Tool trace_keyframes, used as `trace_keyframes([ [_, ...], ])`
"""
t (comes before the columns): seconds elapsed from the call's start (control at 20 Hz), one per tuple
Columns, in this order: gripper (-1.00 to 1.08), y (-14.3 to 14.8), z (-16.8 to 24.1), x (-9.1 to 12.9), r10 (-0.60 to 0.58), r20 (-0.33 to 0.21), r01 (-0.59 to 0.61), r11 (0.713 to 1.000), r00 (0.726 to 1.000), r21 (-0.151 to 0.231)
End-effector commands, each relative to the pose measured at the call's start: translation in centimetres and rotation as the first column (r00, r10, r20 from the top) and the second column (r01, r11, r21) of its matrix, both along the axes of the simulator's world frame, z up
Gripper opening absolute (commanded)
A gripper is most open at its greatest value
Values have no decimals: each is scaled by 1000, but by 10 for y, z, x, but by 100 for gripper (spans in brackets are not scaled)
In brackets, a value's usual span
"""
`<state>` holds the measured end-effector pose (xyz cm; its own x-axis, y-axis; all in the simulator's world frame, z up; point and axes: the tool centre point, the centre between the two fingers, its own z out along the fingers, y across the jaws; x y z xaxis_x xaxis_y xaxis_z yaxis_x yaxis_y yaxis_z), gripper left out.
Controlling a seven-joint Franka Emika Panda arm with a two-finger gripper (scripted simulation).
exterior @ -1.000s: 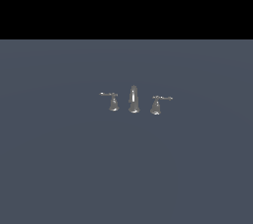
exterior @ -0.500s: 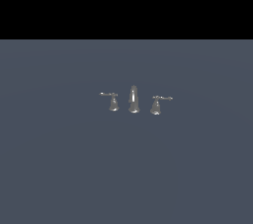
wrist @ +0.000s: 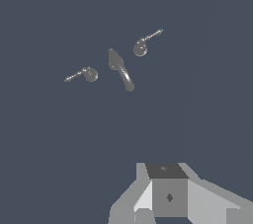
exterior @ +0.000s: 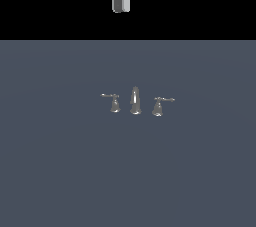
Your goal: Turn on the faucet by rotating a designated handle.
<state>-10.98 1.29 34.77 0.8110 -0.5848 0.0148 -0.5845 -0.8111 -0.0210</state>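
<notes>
Chrome handle [exterior: 158, 106], right of the spout [exterior: 135, 102]: lever axis horizontal, pointing to the exterior view's right. Gripper [exterior: 120, 6] high above, fingers closed, empty.

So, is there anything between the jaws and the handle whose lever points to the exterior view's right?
Nothing visible. The gripper hangs high above the faucet, with open space down to the handle. The spout and twin handle stand beside it.
</notes>
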Motion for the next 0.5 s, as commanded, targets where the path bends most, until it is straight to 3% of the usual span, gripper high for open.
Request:
trace_keyframes([
  [0.0, -100, -3, -16, 16, -65, -1, 65, 998, 998, 2],
  [0.45, -100, -22, -74, 69, -287, -7, 287, 958, 958, 3],
])
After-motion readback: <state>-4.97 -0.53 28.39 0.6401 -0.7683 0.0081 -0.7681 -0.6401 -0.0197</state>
